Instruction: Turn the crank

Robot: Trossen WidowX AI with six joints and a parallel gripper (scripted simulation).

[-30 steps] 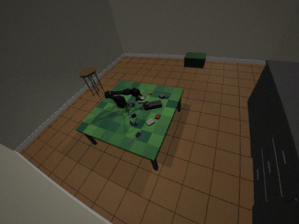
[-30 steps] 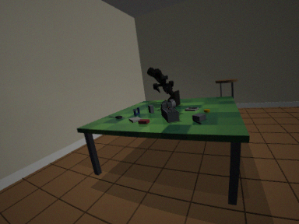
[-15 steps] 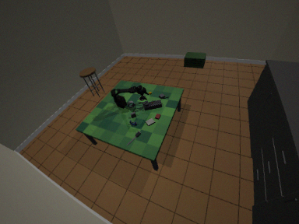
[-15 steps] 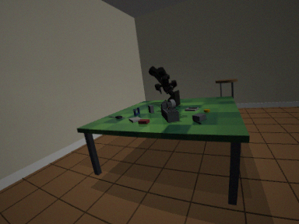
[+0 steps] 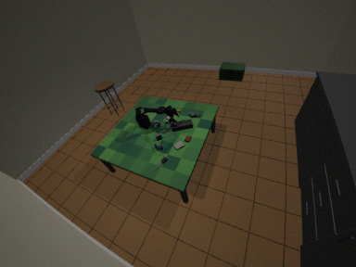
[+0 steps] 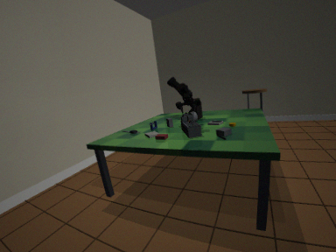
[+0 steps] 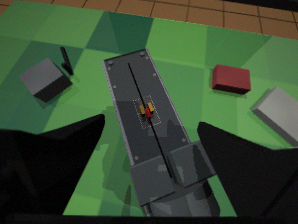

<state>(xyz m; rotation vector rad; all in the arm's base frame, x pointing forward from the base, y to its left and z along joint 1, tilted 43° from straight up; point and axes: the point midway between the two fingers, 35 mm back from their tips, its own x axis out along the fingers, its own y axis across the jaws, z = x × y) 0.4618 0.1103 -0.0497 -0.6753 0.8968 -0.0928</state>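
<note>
The machine [image 5: 183,125] [image 6: 192,129] [image 7: 125,85] is a long dark grey box with a slot along its top and a bulkier housing at the near end in the wrist view. The red pointer [image 7: 148,113] sits at the slot, slightly toward the housing from the two brass marks, the left brass mark [image 7: 142,110] and the right brass mark [image 7: 151,107]. The crank handle does not show in the wrist view and is too small to make out in the top and exterior views. My gripper [image 7: 152,122] is open and empty, above the machine, its fingers to either side of the box in the wrist view.
A grey block with a black lever [image 5: 193,114] [image 6: 223,132] [image 7: 44,79] stands left of the machine in the wrist view. A red block [image 5: 187,138] [image 6: 162,136] [image 7: 231,79] and a whitish block [image 5: 179,146] [image 7: 281,114] lie to its right. A yellow piece [image 6: 232,124] lies farther off.
</note>
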